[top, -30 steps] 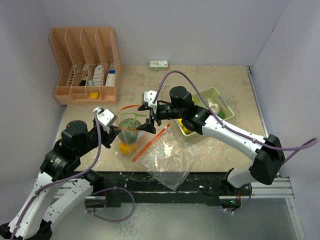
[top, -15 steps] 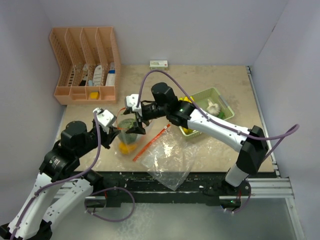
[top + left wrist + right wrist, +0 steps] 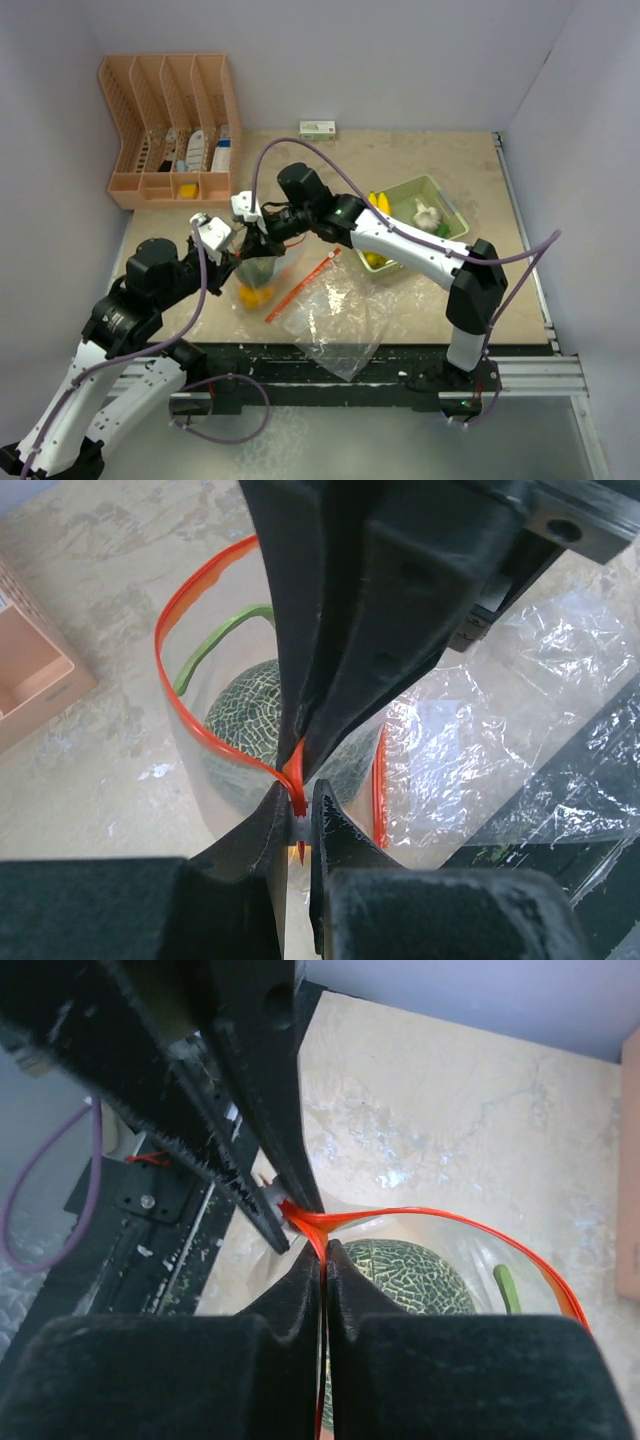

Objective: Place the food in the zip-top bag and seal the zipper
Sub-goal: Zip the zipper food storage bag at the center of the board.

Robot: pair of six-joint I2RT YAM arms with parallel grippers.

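The clear zip-top bag [image 3: 256,268] stands between the arms, its orange zipper [image 3: 200,590] gaping in a loop. Inside sit a netted green melon [image 3: 243,718] [image 3: 402,1266], a green piece [image 3: 212,643] and orange food [image 3: 252,295]. My left gripper [image 3: 298,805] [image 3: 226,243] is shut on the zipper's near corner. My right gripper [image 3: 324,1251] [image 3: 250,240] is shut on the zipper right beside it, fingertips almost touching the left ones. Yellow bananas [image 3: 378,203], a white bulb [image 3: 428,213] and a yellow piece [image 3: 372,260] lie in the pale green tray [image 3: 447,205].
Clear plastic [image 3: 340,320] with an orange strip [image 3: 300,285] lies flat near the table's front edge. A peach slotted organizer [image 3: 170,130] stands at the back left. A small white box [image 3: 318,129] sits by the back wall.
My right arm swung left from over the bag's mouth to the corner by the left gripper, and its jaws went from open to shut on the zipper. The left gripper stayed put.
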